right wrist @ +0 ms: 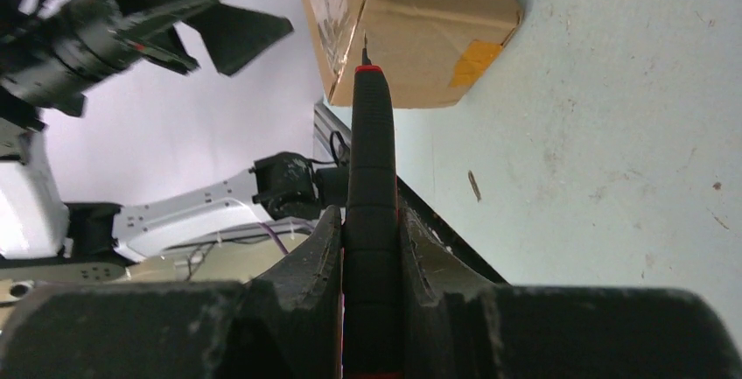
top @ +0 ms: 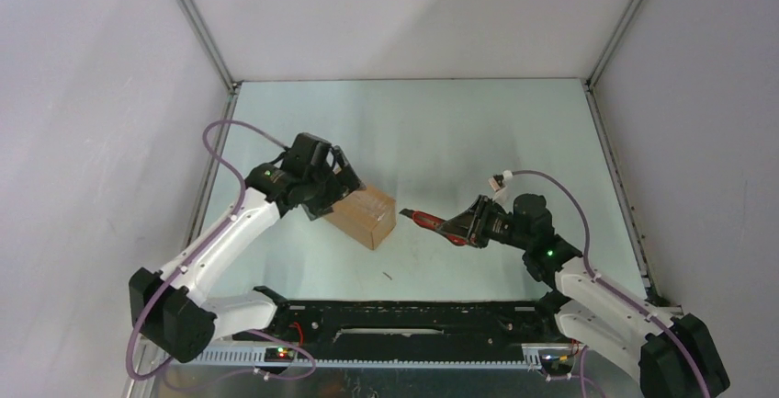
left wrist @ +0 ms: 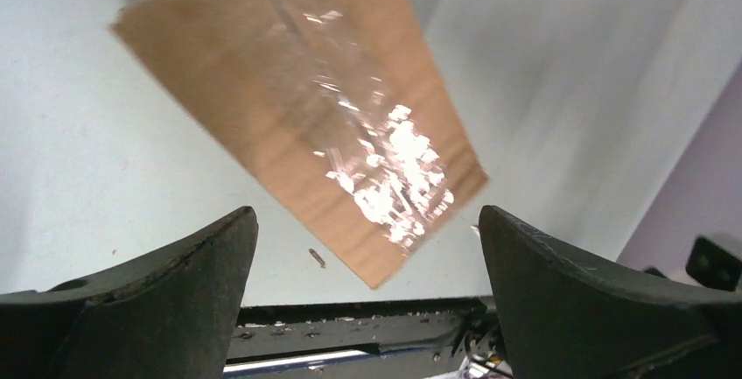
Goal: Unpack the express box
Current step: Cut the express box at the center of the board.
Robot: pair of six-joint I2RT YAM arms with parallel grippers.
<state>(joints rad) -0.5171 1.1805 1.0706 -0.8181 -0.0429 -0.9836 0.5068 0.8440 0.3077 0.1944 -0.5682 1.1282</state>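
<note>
top external: express box (top: pixel 367 212) long axis diagonal, far-left to near-right; left gripper (top: pixel 338 191) agape, right gripper (top: pixel 457 226) tight on knife (top: pixel 426 221)

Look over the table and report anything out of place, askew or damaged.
A small dark sliver lies loose on the table, on the near side of the express box: stray debris, it seems. The box sits diagonal to the table's edges, flaps shut. Nothing spilled.

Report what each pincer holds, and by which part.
Right pincer: the utility knife, clamped by its handle, blade toward the express box. Left pincer: open, holding nothing.
</note>
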